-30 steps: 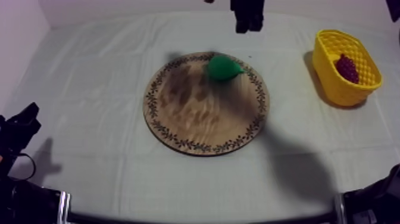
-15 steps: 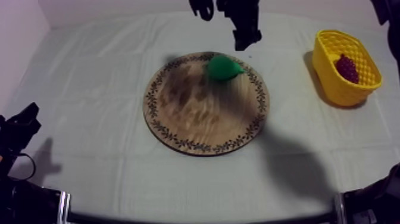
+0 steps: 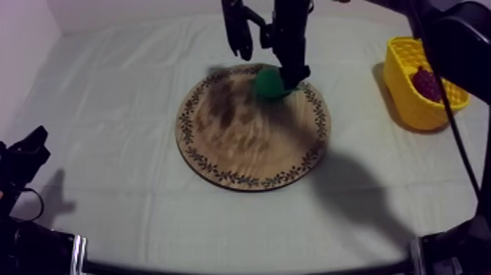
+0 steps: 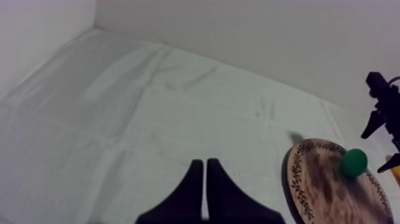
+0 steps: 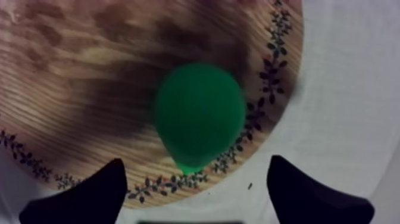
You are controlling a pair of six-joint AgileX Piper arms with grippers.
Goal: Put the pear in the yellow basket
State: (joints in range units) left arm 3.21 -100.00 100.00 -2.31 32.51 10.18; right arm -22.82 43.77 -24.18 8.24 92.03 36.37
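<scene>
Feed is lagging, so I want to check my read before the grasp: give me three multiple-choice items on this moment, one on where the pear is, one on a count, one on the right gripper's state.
1. Where is the pear?
A. on the wooden board, near its rim
B. on the bare cloth
C. lifted in the air

2. How many things lie in the yellow basket?
A. none
B. one
C. three

3. How does the right gripper stand?
A. shut on the pear
B. open, a finger at each side of the pear
C. shut on nothing

Key: 1 A, the right wrist view shows it lying on the wood by the patterned rim; 2 B, a bunch of grapes is all that lies inside; 3 B, its fingers are wide apart with the pear between them.
</scene>
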